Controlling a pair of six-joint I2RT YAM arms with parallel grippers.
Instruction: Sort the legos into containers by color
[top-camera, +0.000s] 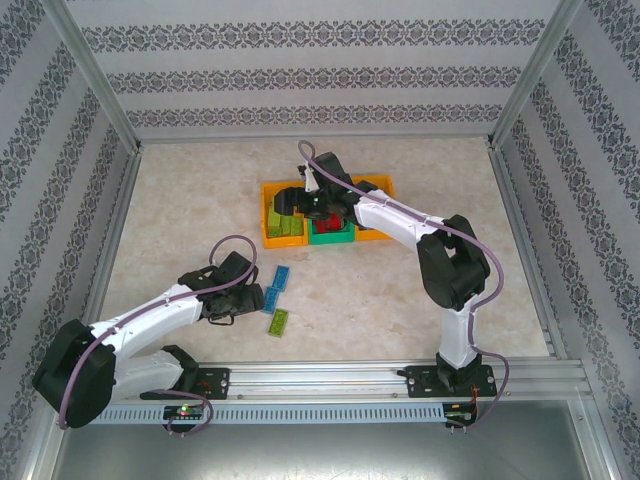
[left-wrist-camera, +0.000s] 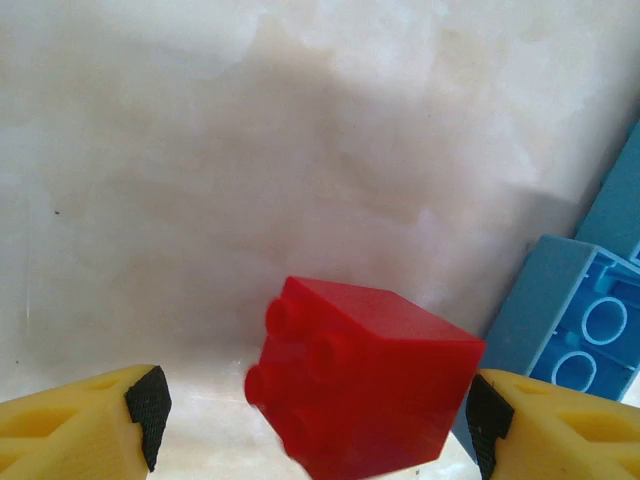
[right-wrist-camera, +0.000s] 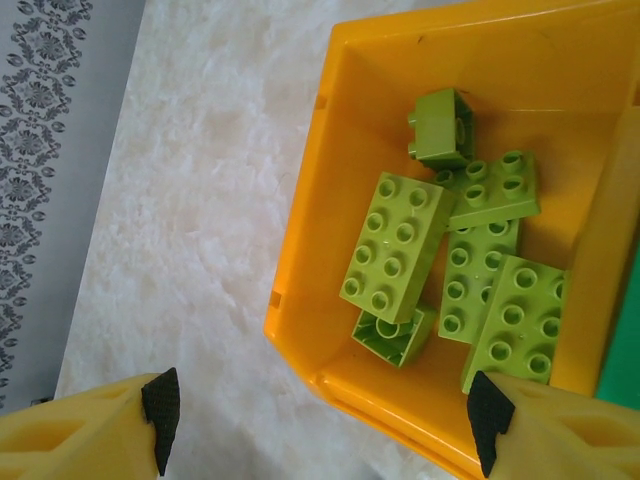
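**Left arm.** It is low over the pale marbled tabletop (top-camera: 180, 200), near-left of centre. The left claw (left-wrist-camera: 318, 410) stands open, its yellow fingers with black pads (left-wrist-camera: 150, 402) spread wider than the small red studded plastic brick (left-wrist-camera: 365, 385) between them.
- The brick is tilted, with its studs turned toward the left pad.
- There is a clear gap between the brick and the left pad.
- On the other side the brick's edge meets the pad; I cannot tell whether they touch.
- The brick is not clamped.
- Just to its right a blue brick (left-wrist-camera: 585, 320) lies with its hollow underside toward the camera.

**Loose on the table, seen from above.** Two blue studded plastic bricks (top-camera: 281, 275) and one lime green studded plastic brick (top-camera: 277, 321) lie just beside the left claw, well apart from the bins.

**Containers.** A row of three small open plastic bins (top-camera: 265, 200) sits at mid-table.
- The left orange bin (right-wrist-camera: 315, 180) holds about six lime green bricks (right-wrist-camera: 395, 245), some flat with studs up, others tipped or overlapping.
- The green middle bin (top-camera: 335, 241) shows red bricks (top-camera: 328, 222) inside.
- The right orange bin (top-camera: 382, 186) is mostly hidden by the arm, so I cannot make out its contents.

**Right arm.** It reaches across the row. The right claw (right-wrist-camera: 325, 415) hangs above the left orange bin, its fingers wide apart with nothing between them.
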